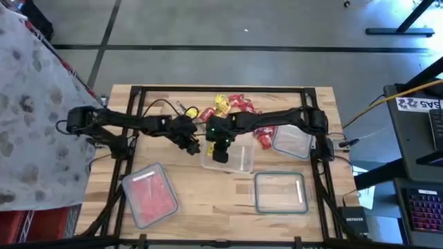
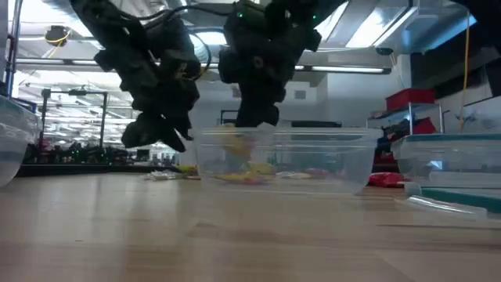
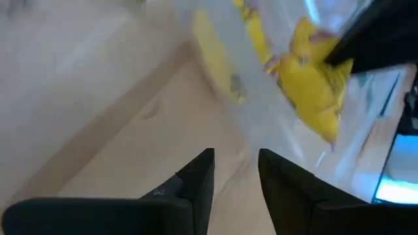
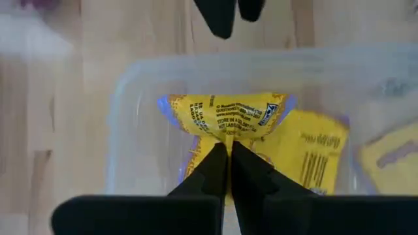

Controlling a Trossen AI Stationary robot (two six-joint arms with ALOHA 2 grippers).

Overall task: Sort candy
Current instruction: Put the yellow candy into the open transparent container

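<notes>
Over the clear central container [image 1: 232, 158] from above, my right gripper [image 1: 220, 153] hangs beside my left gripper [image 1: 192, 146], loose candy [image 1: 235, 105] piled behind; at table height both hover by its wall. Past my right wrist, fingers [image 4: 219, 166] pinch a yellow candy wrapper [image 4: 225, 116]; my left fingers [image 3: 196, 179] stand slightly apart, empty.

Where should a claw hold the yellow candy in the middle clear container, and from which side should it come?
Hold it by the middle of the wrapper, coming from above. The yellow candy sits inside the walled clear container, so only the open top gives access. The right claw pinches the middle this way already.
</notes>
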